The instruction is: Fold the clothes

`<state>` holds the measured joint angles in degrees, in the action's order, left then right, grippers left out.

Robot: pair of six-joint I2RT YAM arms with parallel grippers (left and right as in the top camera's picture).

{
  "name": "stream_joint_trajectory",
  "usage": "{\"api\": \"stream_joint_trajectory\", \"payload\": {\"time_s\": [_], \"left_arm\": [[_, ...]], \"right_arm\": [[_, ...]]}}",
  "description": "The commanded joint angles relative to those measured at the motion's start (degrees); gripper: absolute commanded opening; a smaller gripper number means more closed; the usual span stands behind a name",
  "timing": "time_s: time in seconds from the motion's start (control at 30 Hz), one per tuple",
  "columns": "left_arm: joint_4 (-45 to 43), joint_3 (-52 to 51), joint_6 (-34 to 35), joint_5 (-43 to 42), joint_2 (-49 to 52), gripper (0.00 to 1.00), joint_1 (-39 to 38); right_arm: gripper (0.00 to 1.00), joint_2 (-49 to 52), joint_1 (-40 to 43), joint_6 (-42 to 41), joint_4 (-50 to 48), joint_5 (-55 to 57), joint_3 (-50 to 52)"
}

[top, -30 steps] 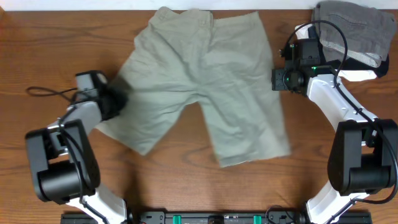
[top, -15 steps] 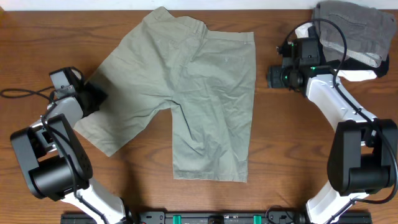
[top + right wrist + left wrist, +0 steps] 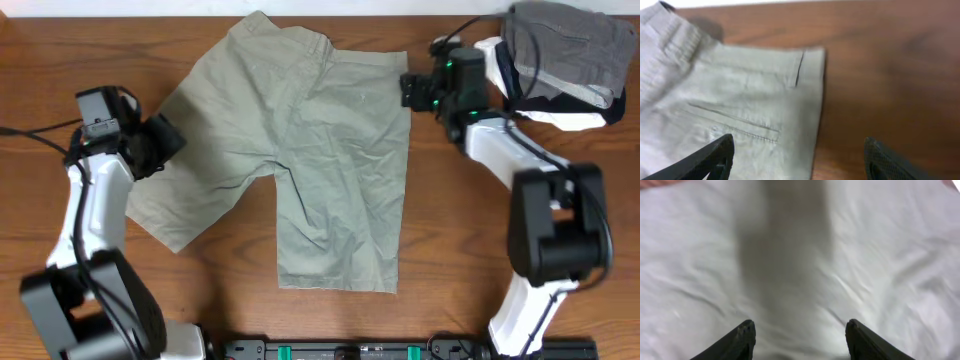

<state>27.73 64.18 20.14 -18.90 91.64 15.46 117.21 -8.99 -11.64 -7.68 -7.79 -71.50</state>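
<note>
The pale khaki-green shorts, the clothes (image 3: 330, 130), lie spread flat on the wooden table, waistband toward the far edge, one leg slanting to the lower left and the other running straight toward me. My left gripper (image 3: 172, 140) sits at the outer edge of the left leg. In its wrist view the gripper (image 3: 800, 332) is open over wrinkled fabric (image 3: 865, 255), with nothing pinched. My right gripper (image 3: 406, 88) hovers at the waistband's right corner. It stands open (image 3: 797, 152) above the shorts' edge (image 3: 755, 100), beside a belt loop (image 3: 798, 68).
A darker grey folded garment (image 3: 560, 40) lies on white cloth (image 3: 560, 112) at the far right corner, just behind the right arm. A black cable (image 3: 30, 130) trails off to the left of the left arm. Bare wood (image 3: 470, 240) flanks the shorts.
The shorts were dragged left and flattened out. My left gripper opened and let go of the leg. My right gripper swung up and left to the waistband corner, opening wider.
</note>
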Motion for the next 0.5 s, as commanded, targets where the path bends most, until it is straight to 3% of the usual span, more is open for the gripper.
{"api": "stream_joint_trajectory", "payload": {"time_s": [0.0,0.2,0.47], "left_arm": [[1.86,0.83,-3.69,-1.31,-3.13,0.6,-3.45],[3.32,0.83,-3.82,3.1,-6.03,0.6,-11.06],[3.98,0.39,-3.56,6.25,-5.97,0.6,-18.84]], "right_arm": [[0.79,4.26,-1.16,-3.54,-1.36,0.22,-1.49],[0.75,8.66,-2.08,-1.03,0.74,0.28,-7.39],[0.5,11.74,-2.32,0.57,3.67,0.31,-10.78]]}}
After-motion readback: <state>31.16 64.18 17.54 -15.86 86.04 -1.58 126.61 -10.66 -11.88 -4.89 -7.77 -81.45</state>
